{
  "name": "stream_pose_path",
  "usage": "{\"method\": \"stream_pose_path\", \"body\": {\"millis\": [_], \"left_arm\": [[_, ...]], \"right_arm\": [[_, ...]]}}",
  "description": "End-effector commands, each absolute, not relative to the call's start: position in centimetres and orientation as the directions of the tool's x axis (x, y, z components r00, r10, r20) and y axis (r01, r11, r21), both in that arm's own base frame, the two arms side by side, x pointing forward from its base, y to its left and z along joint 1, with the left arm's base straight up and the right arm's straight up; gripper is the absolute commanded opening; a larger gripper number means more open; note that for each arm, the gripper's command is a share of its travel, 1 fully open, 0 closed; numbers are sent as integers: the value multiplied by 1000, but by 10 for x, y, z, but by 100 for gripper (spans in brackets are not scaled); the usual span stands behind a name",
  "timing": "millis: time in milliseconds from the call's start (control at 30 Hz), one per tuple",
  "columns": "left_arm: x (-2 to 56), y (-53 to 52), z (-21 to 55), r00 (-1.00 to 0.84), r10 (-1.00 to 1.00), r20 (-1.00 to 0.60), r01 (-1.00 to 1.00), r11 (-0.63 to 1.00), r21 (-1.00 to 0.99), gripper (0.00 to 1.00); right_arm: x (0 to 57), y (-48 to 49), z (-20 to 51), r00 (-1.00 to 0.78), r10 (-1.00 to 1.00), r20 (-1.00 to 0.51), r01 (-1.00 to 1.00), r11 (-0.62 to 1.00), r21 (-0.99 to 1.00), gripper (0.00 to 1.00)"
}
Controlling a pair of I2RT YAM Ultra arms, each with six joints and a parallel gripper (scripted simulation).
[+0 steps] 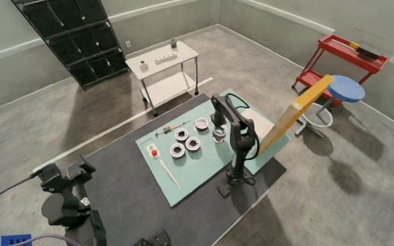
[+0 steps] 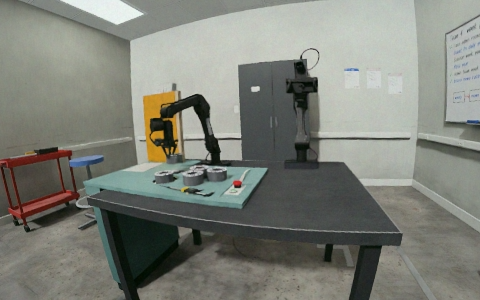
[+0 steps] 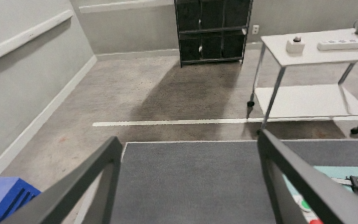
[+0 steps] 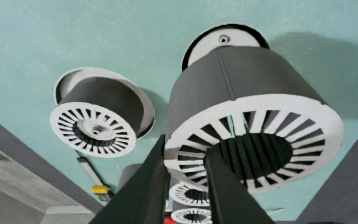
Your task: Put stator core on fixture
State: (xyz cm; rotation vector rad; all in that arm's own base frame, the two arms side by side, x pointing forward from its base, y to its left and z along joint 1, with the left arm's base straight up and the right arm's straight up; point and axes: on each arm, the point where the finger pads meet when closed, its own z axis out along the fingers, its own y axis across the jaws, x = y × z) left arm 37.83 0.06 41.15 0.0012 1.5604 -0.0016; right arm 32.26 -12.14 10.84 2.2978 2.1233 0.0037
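My right gripper (image 1: pixel 218 124) (image 4: pixel 185 139) is shut on the wall of a grey stator core (image 4: pixel 231 75) (image 2: pixel 175 159), one finger in its bore and one outside. The core is slightly tilted and overlaps the empty fixture (image 4: pixel 204 49) (image 1: pixel 218 140), whose white base and one screw show behind it; its plug is hidden. Another core (image 1: pixel 201 125) (image 4: pixel 108 97) sits on the second fixture (image 4: pixel 71 80). Three loose cores (image 1: pixel 181 135) (image 1: pixel 192 143) (image 1: pixel 177 151) stand together on the green mat (image 1: pixel 200 172). My left gripper (image 3: pixel 186 138) (image 1: pixel 86 163) is open and empty, away from the mat.
The button panel (image 1: pixel 148 145) (image 2: pixel 232 192) with red and green buttons lies at the mat's end, near a caliper (image 1: pixel 171 128) and a pale strip (image 1: pixel 170 174). A yellow board (image 1: pixel 292 116) (image 2: pixel 155 125) stands beyond the right arm.
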Motion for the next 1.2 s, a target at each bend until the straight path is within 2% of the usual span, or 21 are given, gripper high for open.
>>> {"method": "stream_pose_path", "body": {"millis": [0,400,467,533,700,833,900,1167], "left_arm": [[371,0,443,92,-7,-996,5,1000,-6,100],[371,0,443,92,-7,-996,5,1000,-6,100],[371,0,443,92,-7,-996,5,1000,-6,100],[371,0,443,92,-7,-996,5,1000,-6,100],[371,0,443,92,-7,-996,5,1000,-6,100],[371,0,443,92,-7,-996,5,1000,-6,100],[371,0,443,92,-7,-996,5,1000,-6,100],[371,0,443,92,-7,-996,5,1000,-6,100]], "right_arm": [[310,-123,140,88,995,-36,995,-87,42,0],[311,-125,133,88,995,-35,995,-87,39,0],[331,-132,140,87,994,-61,988,-78,130,0],[316,-126,120,82,996,-41,995,-80,64,0],[319,-125,122,82,996,-39,995,-80,58,0],[319,-124,90,77,997,-22,997,-77,2,0],[321,-125,109,76,997,-33,996,-75,38,0],[322,-122,102,78,996,-34,996,-76,51,0]]}}
